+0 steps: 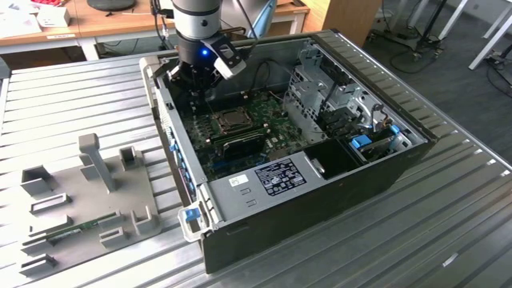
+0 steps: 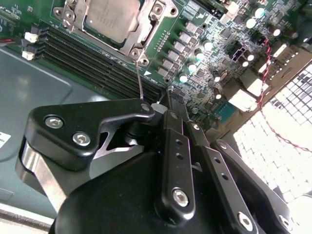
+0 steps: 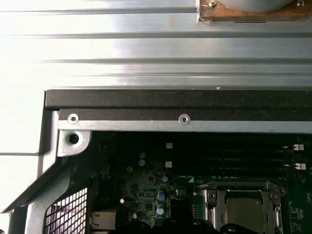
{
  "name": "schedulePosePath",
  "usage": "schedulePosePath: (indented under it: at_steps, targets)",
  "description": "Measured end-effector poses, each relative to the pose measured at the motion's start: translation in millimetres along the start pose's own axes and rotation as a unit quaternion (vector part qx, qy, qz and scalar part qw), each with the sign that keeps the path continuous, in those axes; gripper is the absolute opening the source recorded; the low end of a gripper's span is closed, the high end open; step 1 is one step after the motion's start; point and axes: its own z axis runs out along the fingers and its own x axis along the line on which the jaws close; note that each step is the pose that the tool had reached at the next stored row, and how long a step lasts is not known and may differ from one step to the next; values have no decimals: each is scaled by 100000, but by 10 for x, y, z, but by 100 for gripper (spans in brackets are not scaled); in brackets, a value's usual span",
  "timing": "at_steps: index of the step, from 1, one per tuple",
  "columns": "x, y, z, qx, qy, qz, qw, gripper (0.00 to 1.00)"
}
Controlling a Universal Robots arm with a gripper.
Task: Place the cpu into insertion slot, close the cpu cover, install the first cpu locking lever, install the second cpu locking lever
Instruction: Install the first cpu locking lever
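1. In the second wrist view, the gripper [image 2: 169, 108] fills the foreground. Its black fingers [image 2: 175, 146] are drawn together and nothing is clamped between them.
2. Just beyond the fingertips, a thin wire locking lever [image 2: 140, 80] stands up off the board. Its free end reaches the gripper's outline beside the tips, but whether metal meets metal there cannot be made out.
3. Past the lever's foot lies the cpu [image 2: 109, 17], flat with its dull grey top showing. It is well apart from the fingers and not held by them.
4. The cpu cover [image 2: 139, 40] appears folded down around the chip, with its window framing the grey top. The placing and the closing therefore look done.
5. Judged from this, the step in hand is a locking lever, probably the first. It calls for a steady push that swings the raised wire down and sideways under its catch without sliding off so thin a rod.
6. The long black memory slots [image 2: 97, 68] run alongside the socket.
7. In the exterior view, the insertion slot [image 1: 229, 120] sits on the green circuit board [image 1: 272, 117]. The board lies inside the opened computer case [image 1: 376, 174], with the arm reaching in over the case's far corner.
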Motion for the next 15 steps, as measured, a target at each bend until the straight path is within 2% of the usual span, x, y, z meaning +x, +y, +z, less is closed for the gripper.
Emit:
schedulePosePath:
  at_steps: [8,15]
  targets:
    - [0,5,3,-2,7,2,100000,10]
    - [0,33,7,-29,6,1,100000,10]
